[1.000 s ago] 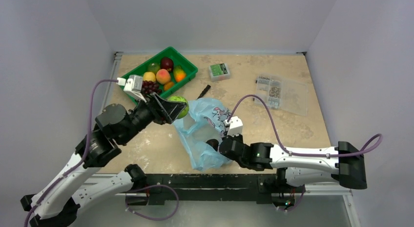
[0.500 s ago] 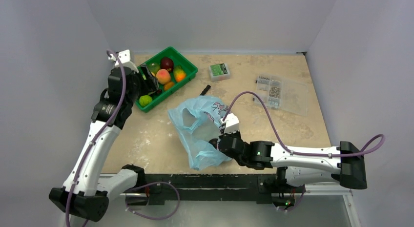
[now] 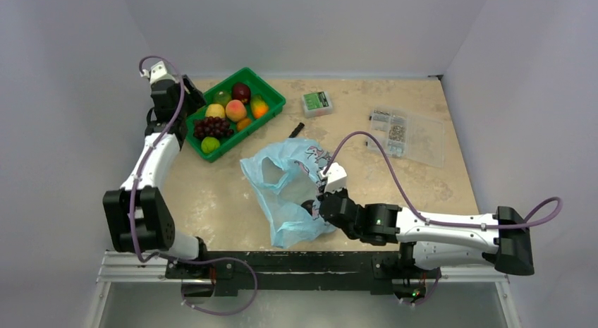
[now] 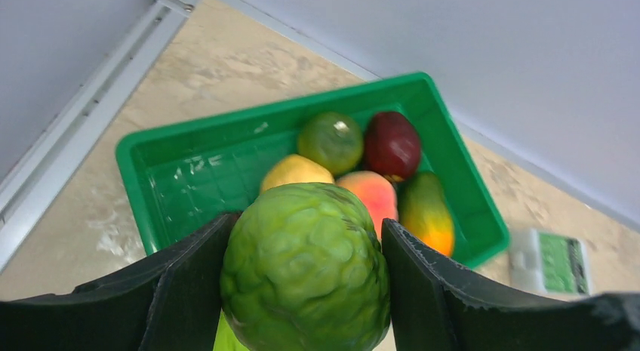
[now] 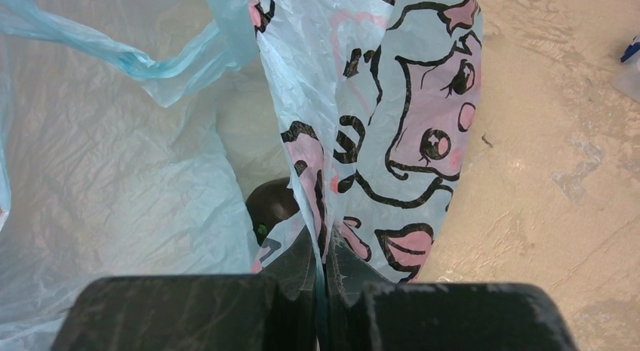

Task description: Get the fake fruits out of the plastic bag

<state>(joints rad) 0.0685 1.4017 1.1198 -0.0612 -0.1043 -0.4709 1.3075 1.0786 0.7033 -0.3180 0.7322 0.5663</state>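
My left gripper (image 4: 309,223) is shut on a bumpy green round fruit (image 4: 306,279). It is held at the far-left side of the green tray (image 4: 189,181). In the top view the left gripper (image 3: 189,96) is beside the tray (image 3: 271,95), which holds grapes (image 3: 211,125), a lemon (image 3: 215,111), a peach (image 3: 235,109) and a small green fruit (image 3: 209,144). My right gripper (image 5: 321,253) is shut on a fold of the light-blue plastic bag (image 5: 113,177). The bag lies crumpled mid-table (image 3: 285,176). A dark rounded thing (image 5: 273,201) sits inside it by the fingers.
A dark red fruit (image 4: 392,143), a smooth green fruit (image 4: 330,140) and a mango-like fruit (image 4: 425,211) also lie in the tray. A small green box (image 3: 316,102), a black pen (image 3: 296,129) and a clear parts organiser (image 3: 402,130) lie farther back and right.
My left arm has swung from beside the bag, back and left, to the tray's far-left side. The bag's mouth has shifted slightly left. My right gripper stays on the bag.
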